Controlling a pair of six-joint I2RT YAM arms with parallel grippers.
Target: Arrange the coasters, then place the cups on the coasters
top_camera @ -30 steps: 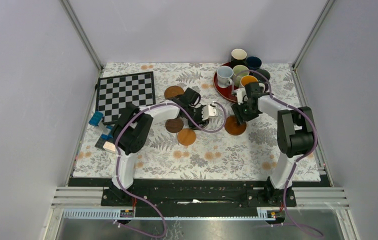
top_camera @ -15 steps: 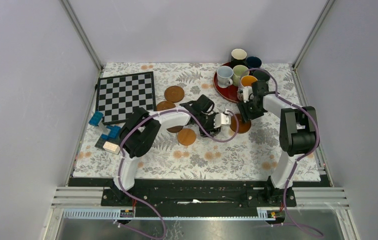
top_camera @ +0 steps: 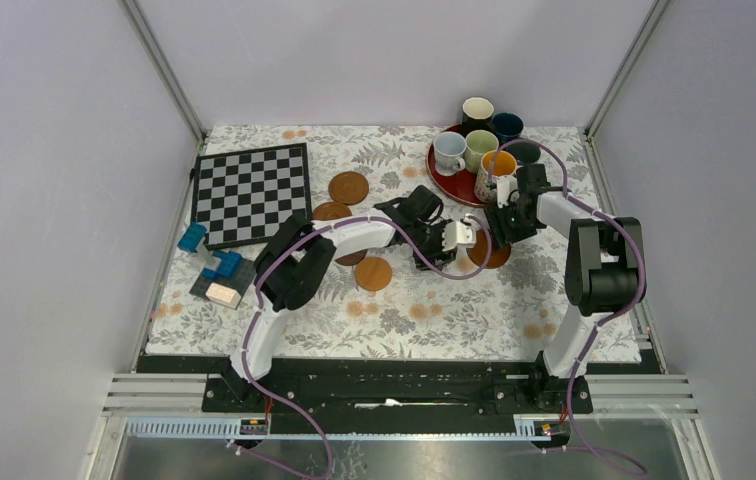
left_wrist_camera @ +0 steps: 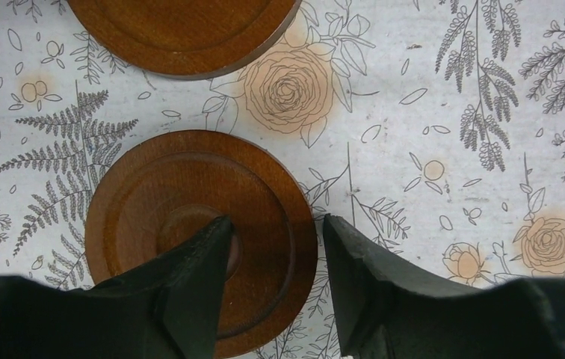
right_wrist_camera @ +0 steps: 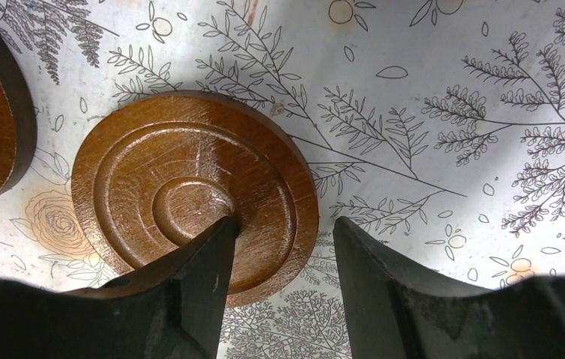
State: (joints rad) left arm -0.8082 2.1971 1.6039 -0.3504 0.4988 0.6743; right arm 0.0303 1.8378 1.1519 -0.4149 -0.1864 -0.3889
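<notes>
My left gripper hovers open over a brown coaster lying flat on the cloth. One finger is above its centre and the other is past its rim. A second coaster lies just beyond. My right gripper is open and straddles the rim of another coaster the same way. More coasters lie to the left. The cups stand on the red tray: pale blue-white, pale green, orange-inside, black, navy.
A chessboard lies at the back left. Small blue and wooden blocks sit near the cloth's left edge. Purple cables loop over both arms. Enclosure walls close in the left, back and right sides.
The left arm reached right across the table and its jaws parted over the coaster. The right gripper and its coaster shifted right.
</notes>
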